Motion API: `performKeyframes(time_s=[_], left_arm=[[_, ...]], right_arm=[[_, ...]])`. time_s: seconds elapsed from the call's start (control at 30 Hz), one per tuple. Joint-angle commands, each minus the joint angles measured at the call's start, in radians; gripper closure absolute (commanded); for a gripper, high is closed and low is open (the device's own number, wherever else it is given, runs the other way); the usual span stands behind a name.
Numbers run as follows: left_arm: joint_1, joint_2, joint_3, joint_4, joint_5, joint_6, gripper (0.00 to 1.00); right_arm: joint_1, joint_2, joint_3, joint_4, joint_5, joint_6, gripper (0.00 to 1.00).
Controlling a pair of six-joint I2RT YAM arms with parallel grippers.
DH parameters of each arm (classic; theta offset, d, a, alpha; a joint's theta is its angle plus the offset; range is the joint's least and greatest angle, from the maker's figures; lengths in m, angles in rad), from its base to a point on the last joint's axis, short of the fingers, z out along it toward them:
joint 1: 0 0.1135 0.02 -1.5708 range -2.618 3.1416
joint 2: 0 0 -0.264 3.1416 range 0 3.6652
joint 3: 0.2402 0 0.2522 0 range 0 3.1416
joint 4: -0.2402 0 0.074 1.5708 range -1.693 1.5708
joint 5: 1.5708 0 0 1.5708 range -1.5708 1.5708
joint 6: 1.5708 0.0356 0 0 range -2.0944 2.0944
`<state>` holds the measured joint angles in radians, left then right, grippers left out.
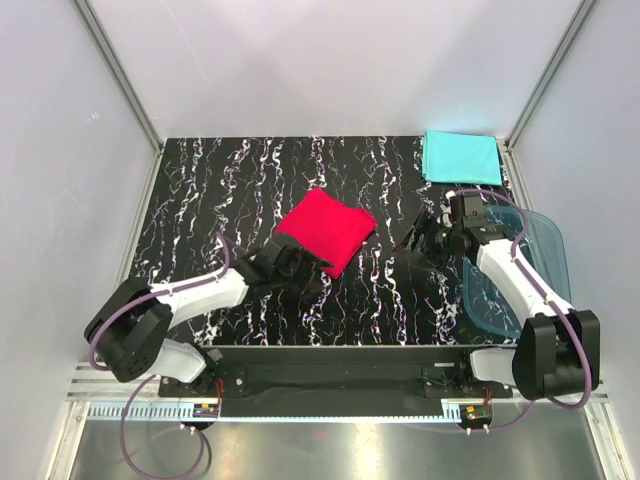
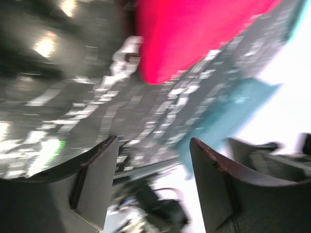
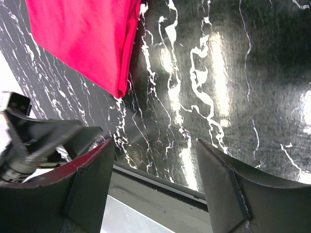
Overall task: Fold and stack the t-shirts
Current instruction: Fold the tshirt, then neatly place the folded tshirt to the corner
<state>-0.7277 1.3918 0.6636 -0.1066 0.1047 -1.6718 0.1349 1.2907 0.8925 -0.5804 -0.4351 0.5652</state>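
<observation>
Red shirt (image 1: 325, 228): folded, lying centre, looks ready for stacking.
Turquoise shirt (image 1: 461, 157): folded, far right corner, likely the stack base.
Left gripper (image 2: 154, 143): jaws apart, empty, at red's near edge, probably to grab.
Right gripper (image 3: 155, 144): jaws apart, empty, right of red.

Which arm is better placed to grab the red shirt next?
Probably left: the open left gripper sits beside the red t-shirt, at its near edge; the right gripper is farther off.

The gripper (image 2: 154, 142) gapes empty, the red shirt (image 2: 194, 34) beyond it.
</observation>
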Motion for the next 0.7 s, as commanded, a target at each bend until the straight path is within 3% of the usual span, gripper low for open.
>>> performKeyframes(time_s=[0.0, 0.33, 0.67], left_arm=[[-0.019, 0.019, 0.021, 0.151, -0.102, -0.207, 0.34], [-0.064, 0.154, -0.01, 0.215, -0.195, -0.336, 0.4], [-0.064, 0.242, 0.019, 0.251, -0.247, -0.293, 0.43]], right_arm=[[0.002, -0.047, -0.03, 0.004, 0.003, -0.004, 0.25], [0.003, -0.044, -0.032, 0.005, -0.019, -0.021, 0.25], [0.003, -0.013, -0.023, 0.014, -0.034, -0.033, 0.25]])
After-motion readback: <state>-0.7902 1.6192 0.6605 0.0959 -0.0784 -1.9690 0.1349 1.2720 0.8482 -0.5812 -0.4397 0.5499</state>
